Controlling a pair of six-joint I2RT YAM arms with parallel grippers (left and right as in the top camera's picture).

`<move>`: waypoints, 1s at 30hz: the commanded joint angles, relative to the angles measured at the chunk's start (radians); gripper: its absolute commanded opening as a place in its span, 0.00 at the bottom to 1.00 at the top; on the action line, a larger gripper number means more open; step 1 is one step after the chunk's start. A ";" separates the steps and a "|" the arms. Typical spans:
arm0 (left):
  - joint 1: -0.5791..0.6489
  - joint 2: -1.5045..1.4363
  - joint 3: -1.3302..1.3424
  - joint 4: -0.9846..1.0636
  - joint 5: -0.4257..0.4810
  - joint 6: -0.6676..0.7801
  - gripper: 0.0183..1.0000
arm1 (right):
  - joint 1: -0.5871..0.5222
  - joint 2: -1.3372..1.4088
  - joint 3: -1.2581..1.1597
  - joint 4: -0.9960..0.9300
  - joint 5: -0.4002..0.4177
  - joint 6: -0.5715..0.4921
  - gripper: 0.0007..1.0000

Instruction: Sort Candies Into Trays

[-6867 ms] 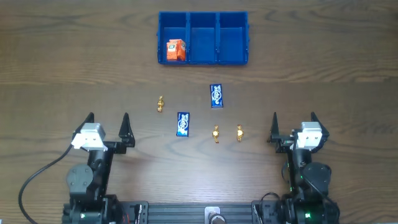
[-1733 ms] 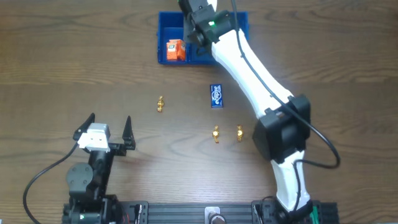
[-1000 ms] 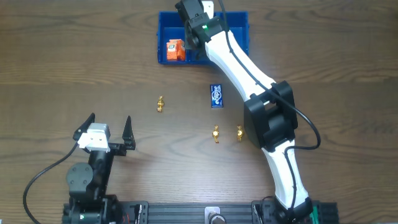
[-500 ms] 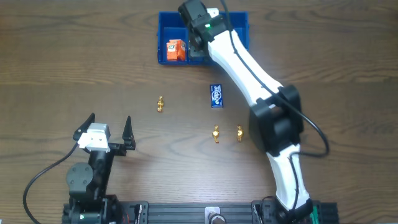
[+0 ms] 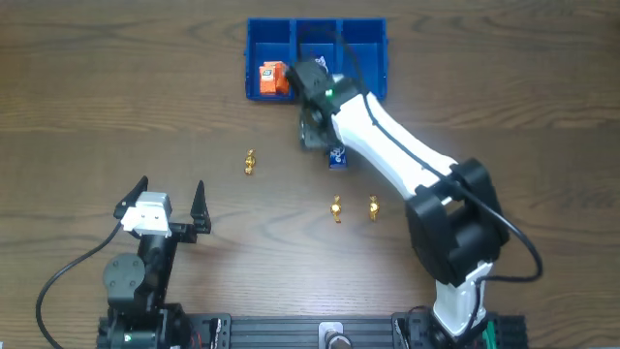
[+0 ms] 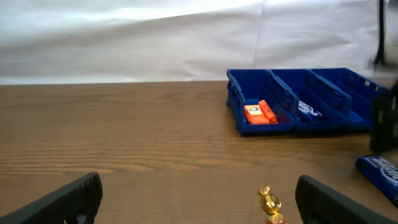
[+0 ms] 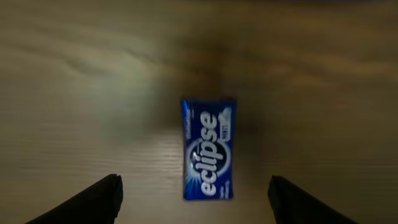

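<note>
A blue three-compartment tray (image 5: 364,95) stands at the far middle of the table. Two orange candy packs lie in its left compartment and a blue mint pack (image 6: 308,109) in the middle one. A second blue mint pack (image 7: 208,149) lies on the table in front of the tray, partly under the right arm in the top view (image 5: 337,157). My right gripper (image 7: 194,190) hangs open straight above this pack, one finger to either side, not touching it. Three gold-wrapped candies (image 5: 250,162) (image 5: 336,208) (image 5: 373,206) lie loose on the wood. My left gripper (image 5: 170,196) stands open near the front left, holding nothing.
The right arm (image 5: 407,155) stretches diagonally from the front right across the table's middle, passing to the right of the two right-hand gold candies. The tray's right compartment (image 5: 362,53) looks bare. Bare wood lies all around the left arm.
The right gripper has drawn back from over the tray's middle compartment to above the blue pack on the table. The blue pack once near the table's middle is gone from there. The left arm kept still.
</note>
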 commanded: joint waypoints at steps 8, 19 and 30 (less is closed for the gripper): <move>0.006 -0.007 -0.018 -0.035 0.025 0.008 1.00 | -0.028 0.040 -0.119 0.096 -0.044 0.023 0.76; 0.006 -0.007 -0.018 -0.035 0.025 0.008 1.00 | -0.048 0.086 -0.119 0.127 -0.071 0.023 0.61; 0.006 -0.007 -0.018 -0.035 0.025 0.008 1.00 | -0.044 0.079 -0.119 0.137 -0.071 0.036 0.24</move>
